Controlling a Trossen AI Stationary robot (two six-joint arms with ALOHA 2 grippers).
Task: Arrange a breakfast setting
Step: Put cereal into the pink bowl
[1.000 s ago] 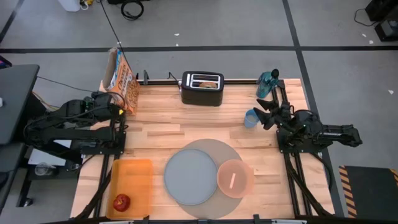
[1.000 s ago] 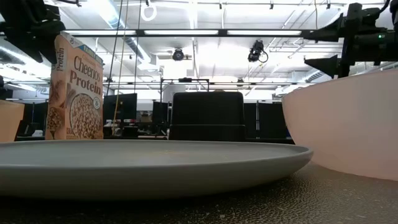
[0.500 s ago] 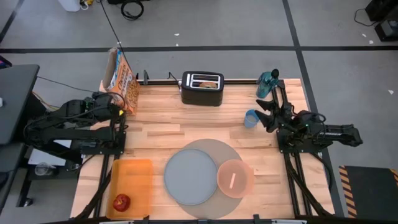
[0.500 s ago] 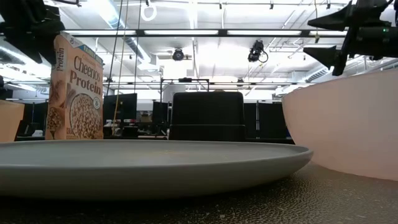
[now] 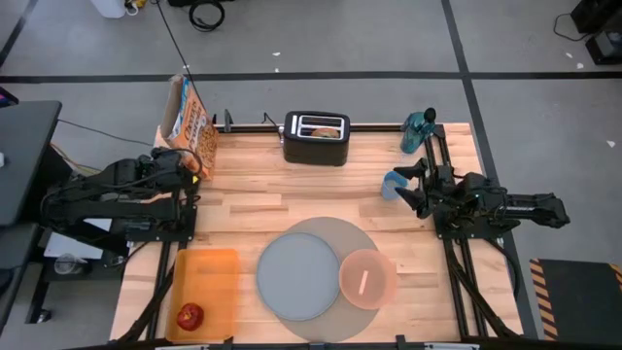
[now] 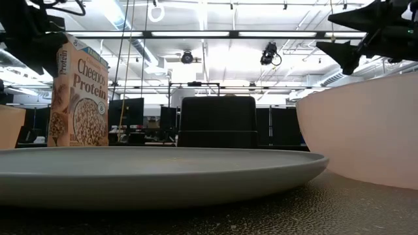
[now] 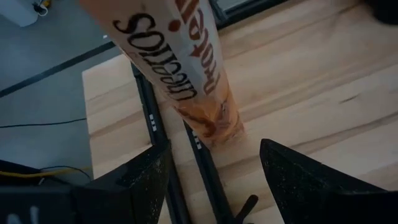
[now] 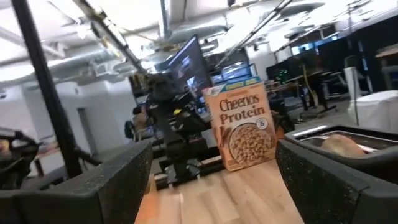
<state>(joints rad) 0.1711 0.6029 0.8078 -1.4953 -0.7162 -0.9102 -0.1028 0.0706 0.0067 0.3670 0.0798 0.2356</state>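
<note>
The large round grey mat [image 5: 335, 233] lies at the table's near middle. The smaller grey plate [image 5: 297, 276] and the translucent pink bowl [image 5: 352, 284] rest on it. The bowl is empty. The bagel [image 8: 339, 144] sticks up out of the black toaster [image 5: 316, 141] at the far edge. The red apple [image 5: 190, 315] lies on the flat orange tray [image 5: 209, 277] at the near left. My left gripper [image 5: 194, 167] is open and empty beside the cereal box [image 5: 188, 122]. My right gripper [image 5: 408, 185] is open and empty in the air beside a blue cup [image 5: 391, 185].
A teal bottle [image 5: 418, 129] stands at the far right corner. The cereal box stands upright at the far left corner, just beyond my left fingers [image 7: 292, 180]. Bare wood lies between the toaster and the mat.
My right gripper has risen and come a little toward the near edge, still open. My left gripper has come down slightly beside the cereal box. No object has moved.
</note>
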